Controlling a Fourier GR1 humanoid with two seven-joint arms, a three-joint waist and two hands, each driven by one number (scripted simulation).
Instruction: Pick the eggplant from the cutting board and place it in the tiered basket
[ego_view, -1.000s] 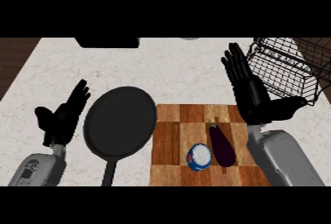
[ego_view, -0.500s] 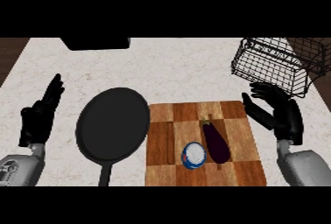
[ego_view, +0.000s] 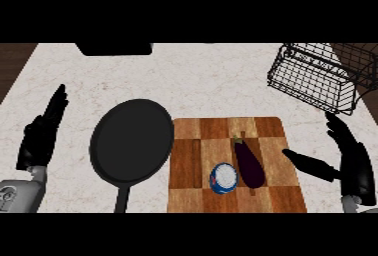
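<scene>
Flanking the eggplant (ego_view: 249, 162): a blue can left, right hand (ego_view: 353, 161) open right.

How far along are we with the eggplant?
Nothing is done yet: the eggplant lies on the cutting board. The right hand is open beside the board, not touching it. Grasping, lifting and placing in the tiered basket remain.

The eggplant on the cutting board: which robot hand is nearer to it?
Right. The right robot hand is open just right of the eggplant; the left robot hand is far left, beyond the pan.
</scene>
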